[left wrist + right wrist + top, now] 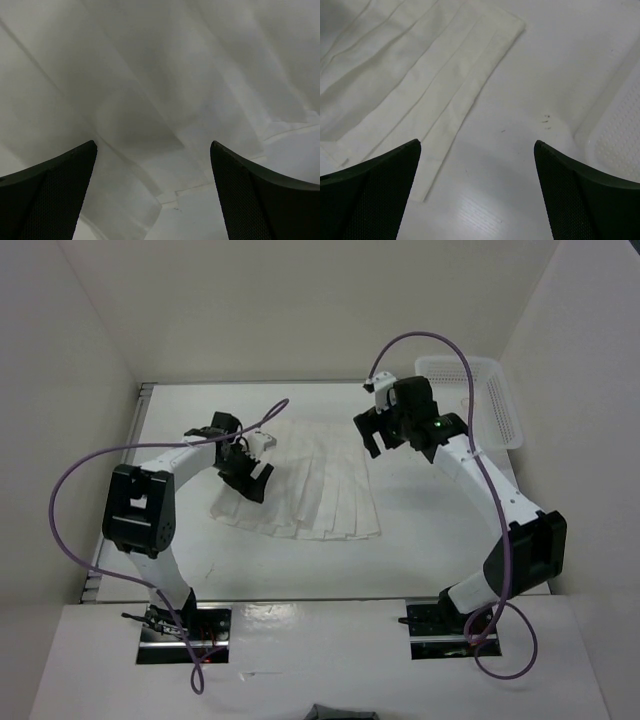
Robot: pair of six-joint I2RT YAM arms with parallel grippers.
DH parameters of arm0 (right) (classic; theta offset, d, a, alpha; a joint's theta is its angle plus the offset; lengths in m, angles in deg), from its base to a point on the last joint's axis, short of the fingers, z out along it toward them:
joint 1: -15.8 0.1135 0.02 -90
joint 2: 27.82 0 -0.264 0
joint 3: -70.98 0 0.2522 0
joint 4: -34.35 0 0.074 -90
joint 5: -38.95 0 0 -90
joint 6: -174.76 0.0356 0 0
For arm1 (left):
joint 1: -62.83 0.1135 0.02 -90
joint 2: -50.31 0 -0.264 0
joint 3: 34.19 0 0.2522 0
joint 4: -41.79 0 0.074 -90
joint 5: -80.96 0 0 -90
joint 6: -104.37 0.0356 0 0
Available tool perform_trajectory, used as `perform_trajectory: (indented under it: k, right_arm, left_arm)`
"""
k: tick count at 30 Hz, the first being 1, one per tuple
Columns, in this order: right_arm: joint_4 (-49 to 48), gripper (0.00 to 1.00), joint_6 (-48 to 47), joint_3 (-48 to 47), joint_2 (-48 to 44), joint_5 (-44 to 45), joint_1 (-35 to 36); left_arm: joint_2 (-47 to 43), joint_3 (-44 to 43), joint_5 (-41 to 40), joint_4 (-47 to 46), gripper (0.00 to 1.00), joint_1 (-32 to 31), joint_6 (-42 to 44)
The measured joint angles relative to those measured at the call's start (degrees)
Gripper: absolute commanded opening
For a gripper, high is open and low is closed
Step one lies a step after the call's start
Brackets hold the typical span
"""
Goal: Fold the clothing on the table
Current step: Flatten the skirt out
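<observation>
Thin white clothing point(310, 490), fan-shaped and creased with straight pleats, lies flat on the matte table point(440, 535). The left gripper point(250, 466), fingers spread wide, hangs directly over the folds. The right gripper point(476, 142) is equally wide, beside the garment's straight edge, with a lattice plastic basket point(490, 400) on its other side.

Item count:
- One white pleated thin-fabric garment point(305, 490).
- One flat matte white rectangular tabletop point(420, 555).
- One white plastic lattice basket point(500, 405).
- Two white-and-black jointed arms: left arm point(150, 505), right arm point(500, 502).
- Two black two-finger grippers: left gripper point(250, 468), right gripper point(368, 437); four fingers in total.
- Two purple looped cables: left cable point(52, 510), right cable point(428, 335).
</observation>
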State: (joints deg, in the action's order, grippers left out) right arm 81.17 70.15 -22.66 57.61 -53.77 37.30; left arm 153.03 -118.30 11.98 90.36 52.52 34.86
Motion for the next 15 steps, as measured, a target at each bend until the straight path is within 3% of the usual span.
perform_trajectory:
  k: [15]
  right_arm:
    - [2.14,0.98,0.24,5.6,-8.2,-2.1,-0.13]
  left_arm:
    - [-5.88,2.47,-13.25,-4.33,1.0,3.41,-2.91]
